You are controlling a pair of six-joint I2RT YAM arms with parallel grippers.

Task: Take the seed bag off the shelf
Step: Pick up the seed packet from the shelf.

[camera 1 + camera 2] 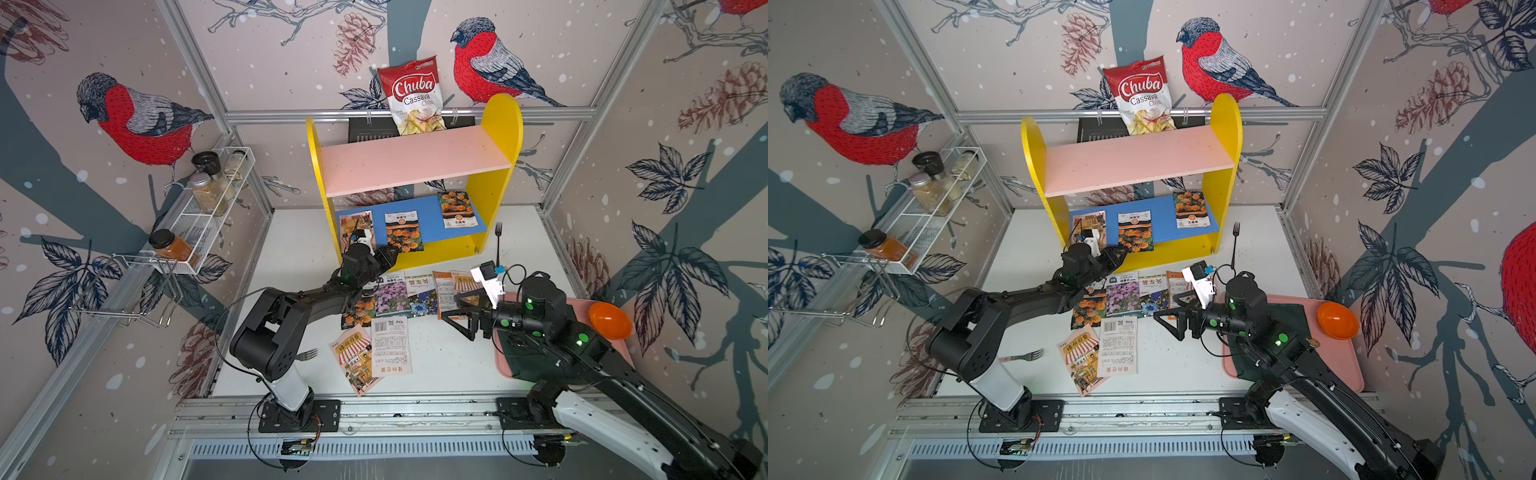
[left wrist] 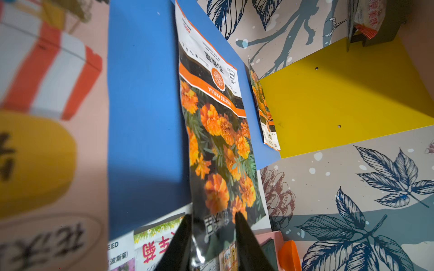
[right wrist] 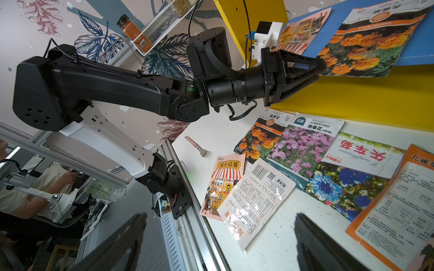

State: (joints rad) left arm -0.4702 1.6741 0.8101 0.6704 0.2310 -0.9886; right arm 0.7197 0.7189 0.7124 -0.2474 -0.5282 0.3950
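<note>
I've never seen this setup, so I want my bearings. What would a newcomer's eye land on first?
The shelf, bright yellow, pink and blue, stands at the back of the white table, with a red chips bag upright at its top board's rear edge. The left gripper reaches to a marigold seed bag overhanging the blue board's front edge, fingers either side of it. More seed packets lie spread on the table in front.

blue lower board (image 1: 431, 219) front: open | above: pink upper board (image 1: 415, 160) | sides: yellow round-topped panels (image 1: 496, 166) | table ahead: scattered seed packets (image 1: 392, 297)
</note>
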